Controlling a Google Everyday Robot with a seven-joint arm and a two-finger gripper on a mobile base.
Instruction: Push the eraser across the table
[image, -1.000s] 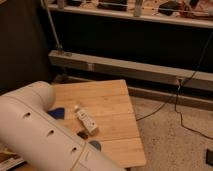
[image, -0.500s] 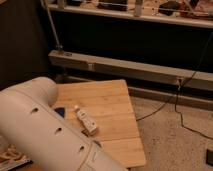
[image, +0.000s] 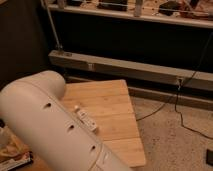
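The table (image: 112, 102) is a small square top of light wooden planks in the middle of the camera view. A small white oblong block, the eraser (image: 86, 120), lies on its left half, angled toward the front right. My arm's large white segment (image: 47, 125) fills the lower left. It covers the table's left and front-left parts and reaches right up to the eraser. The gripper is not in view; it is hidden by or beyond this arm segment.
A grey metal rail (image: 125, 67) of a dark shelf unit runs behind the table. Black cables (image: 182, 112) trail over the speckled floor to the right. A dark object (image: 209, 157) sits at the lower right edge. Clutter (image: 12, 156) lies at the lower left.
The white arm segment has swung further up and right across the view. It now hides the blue items seen on the table's left and front. The eraser has stayed put.
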